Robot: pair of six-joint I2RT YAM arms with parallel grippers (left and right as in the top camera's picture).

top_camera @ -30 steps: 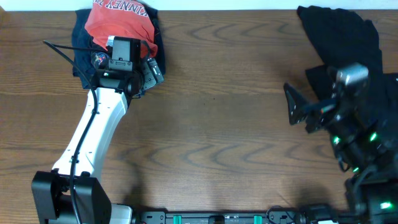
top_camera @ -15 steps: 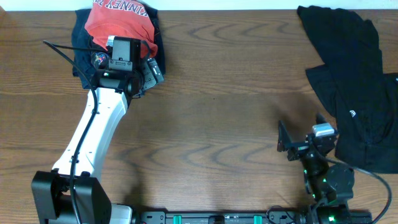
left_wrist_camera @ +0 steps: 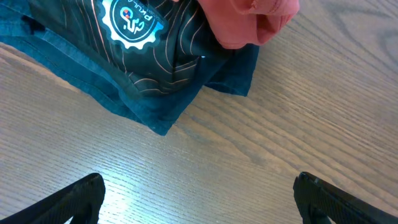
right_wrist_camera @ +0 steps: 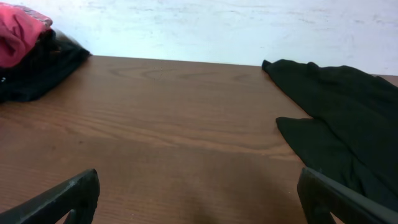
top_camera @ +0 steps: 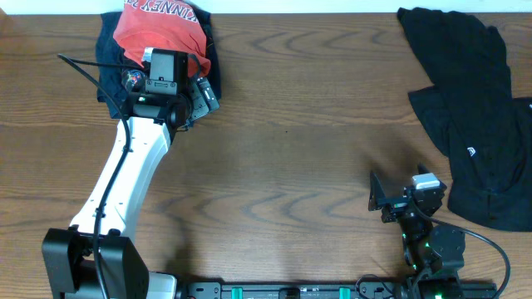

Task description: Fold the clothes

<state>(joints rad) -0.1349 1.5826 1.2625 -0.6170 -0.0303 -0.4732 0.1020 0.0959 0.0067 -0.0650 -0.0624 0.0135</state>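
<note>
The coral-red T-shirt [top_camera: 158, 29] with white lettering lies folded at the back left, on top of a folded navy garment [top_camera: 110, 62]. In the left wrist view the red shirt's edge [left_wrist_camera: 249, 18] overlaps the navy garment [left_wrist_camera: 143, 56], which bears a white gear emblem. My left gripper [left_wrist_camera: 199, 208] hovers open over bare wood just in front of that pile, touching nothing. My right gripper [right_wrist_camera: 199, 199] is open and empty, low near the front right of the table. It faces the far wall.
A black garment [top_camera: 474, 116] lies spread and crumpled along the right side, and it shows in the right wrist view too [right_wrist_camera: 336, 118]. The left pile shows far left in that view [right_wrist_camera: 37, 62]. Wood table [top_camera: 291, 141] runs between the two piles.
The right arm has pulled back from over the black garment and dropped to the table's front right. The left arm and the pile have not moved.
</note>
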